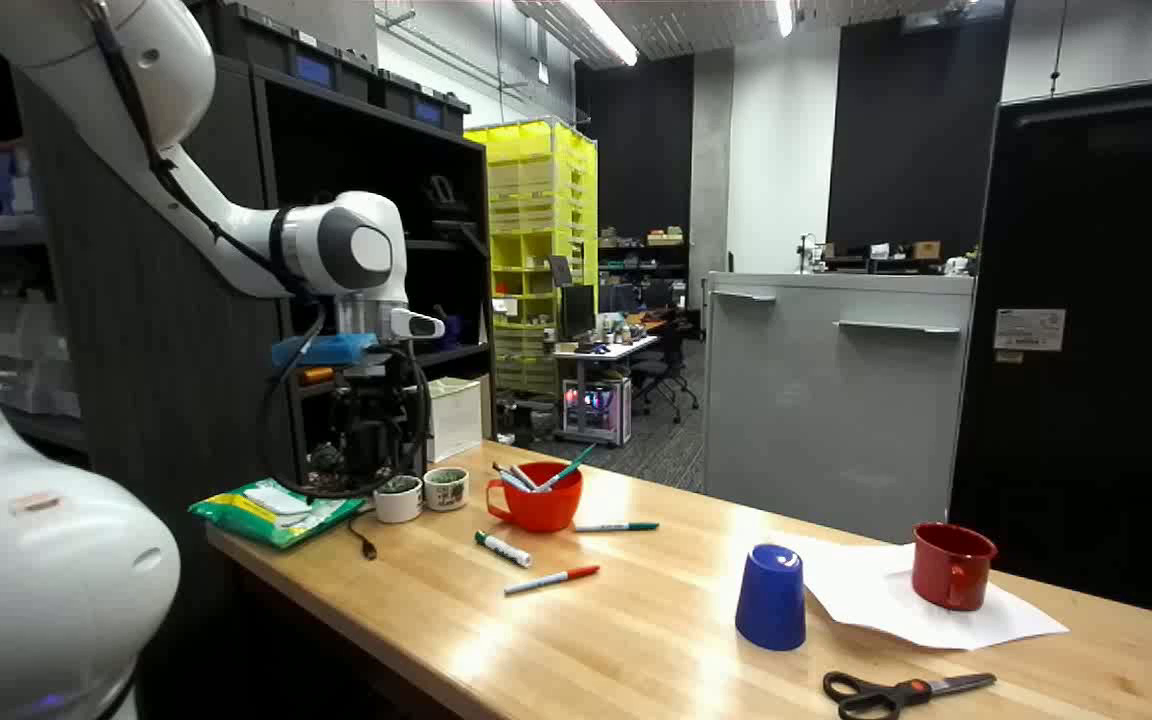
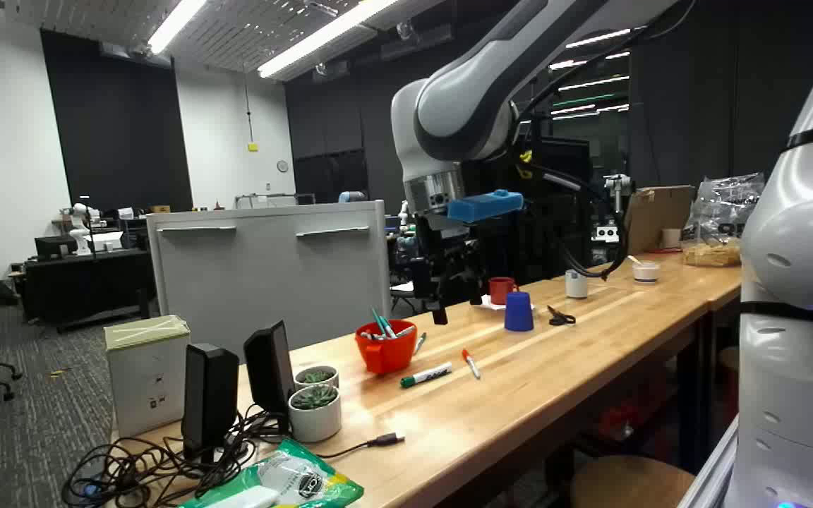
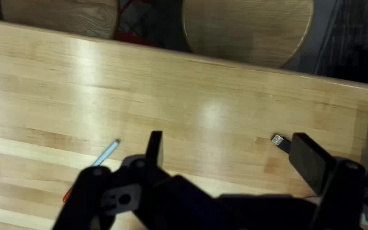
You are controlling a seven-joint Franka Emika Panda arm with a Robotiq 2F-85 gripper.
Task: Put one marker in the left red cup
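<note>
The red-capped marker [image 1: 552,580] with a pale body lies on the table in both exterior views [image 2: 474,367]. In the wrist view the marker [image 3: 106,153] lies left of the jaws, its middle hidden behind the left finger's linkage. The bright red cup [image 1: 544,508] stands upright on the table, also in an exterior view [image 2: 388,354], with several pens in it. The cup is not visible in the wrist view. My gripper [image 3: 228,132] is open and empty, high above the table. In an exterior view it [image 1: 366,450] hangs near the potted plants, left of the cup.
A green-capped marker [image 1: 503,549] and a teal-capped marker [image 1: 616,527] lie by the cup. Two potted plants [image 2: 316,420], speakers [image 2: 209,395], cables and a green bag [image 2: 308,480] are at one end. A blue cup [image 1: 772,600], dark red cup [image 1: 951,570] and scissors [image 1: 906,692] stand farther along.
</note>
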